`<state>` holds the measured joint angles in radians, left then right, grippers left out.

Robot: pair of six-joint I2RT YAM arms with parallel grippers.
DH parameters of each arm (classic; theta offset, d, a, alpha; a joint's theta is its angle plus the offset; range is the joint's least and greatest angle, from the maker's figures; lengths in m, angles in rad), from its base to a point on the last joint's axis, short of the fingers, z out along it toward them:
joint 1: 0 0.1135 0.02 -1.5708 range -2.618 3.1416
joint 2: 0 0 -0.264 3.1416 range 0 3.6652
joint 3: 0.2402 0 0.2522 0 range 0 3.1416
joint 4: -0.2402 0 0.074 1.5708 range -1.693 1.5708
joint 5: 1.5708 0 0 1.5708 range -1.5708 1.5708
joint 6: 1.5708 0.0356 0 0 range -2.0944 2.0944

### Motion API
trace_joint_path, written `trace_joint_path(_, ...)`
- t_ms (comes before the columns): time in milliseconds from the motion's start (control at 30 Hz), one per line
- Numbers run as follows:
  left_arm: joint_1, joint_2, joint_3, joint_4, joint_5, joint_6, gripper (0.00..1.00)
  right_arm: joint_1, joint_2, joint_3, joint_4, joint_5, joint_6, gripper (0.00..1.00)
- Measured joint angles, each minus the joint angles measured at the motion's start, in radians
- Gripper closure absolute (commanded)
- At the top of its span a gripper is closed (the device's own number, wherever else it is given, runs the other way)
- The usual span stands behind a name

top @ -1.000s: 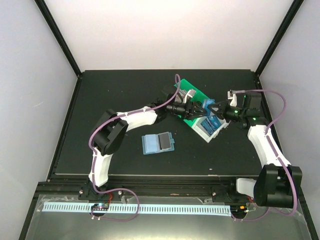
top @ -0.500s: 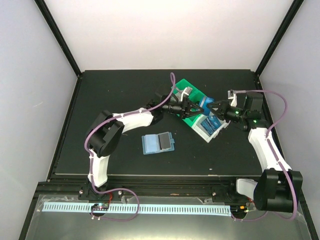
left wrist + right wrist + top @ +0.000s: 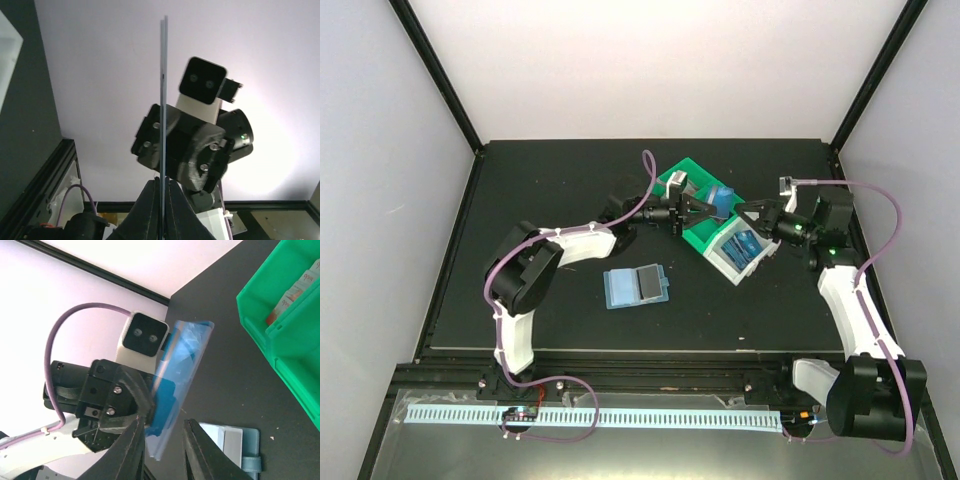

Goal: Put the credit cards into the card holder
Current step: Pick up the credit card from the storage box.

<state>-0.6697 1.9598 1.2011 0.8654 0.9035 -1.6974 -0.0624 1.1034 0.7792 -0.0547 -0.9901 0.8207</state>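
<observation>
One credit card (image 3: 722, 198) changes hands | top: left hand (image 3: 705, 207) newly clamps it over green bin (image 3: 694, 237); card holder (image 3: 636, 286) unfolded on bench (image 3: 540, 200), well apart | left wrist: card edge-on in grip | right wrist: right hand (image 3: 163, 440) just released, jaws narrowly parted; card regrasp next

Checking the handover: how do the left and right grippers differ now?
The left gripper has shut fingers; the right gripper has them apart. The left gripper holds a credit card by one edge; the right gripper holds nothing. Both are black and face each other near the green bin.
</observation>
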Motion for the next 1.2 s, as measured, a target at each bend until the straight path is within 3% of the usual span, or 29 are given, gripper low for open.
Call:
trace_joint_path(300,0.0,-0.053,0.001,0.019,-0.002,-0.013,0.98,0.013,0.015,0.003,-0.014,-0.052,-0.029,0.74)
trace_joint_path(467,0.0,-0.054,0.001,0.015,-0.002,-0.008,0.98,0.017,0.019,0.006,-0.003,-0.072,-0.026,0.65)
trace_joint_path(633,0.0,-0.054,0.001,-0.005,-0.002,0.008,0.98,0.017,-0.007,0.006,0.045,-0.076,-0.001,0.63)
trace_joint_path(900,0.0,-0.056,0.001,-0.005,-0.001,0.018,0.99,0.027,-0.007,0.008,0.048,-0.078,-0.007,0.67)
trace_joint_path(1067,-0.003,-0.074,0.001,-0.005,0.003,0.016,0.99,0.047,0.019,0.028,0.006,-0.072,-0.03,0.8)
trace_joint_path(1200,-0.003,-0.077,0.0,-0.005,0.002,0.004,0.98,0.05,0.021,0.039,0.003,-0.072,-0.037,0.82)
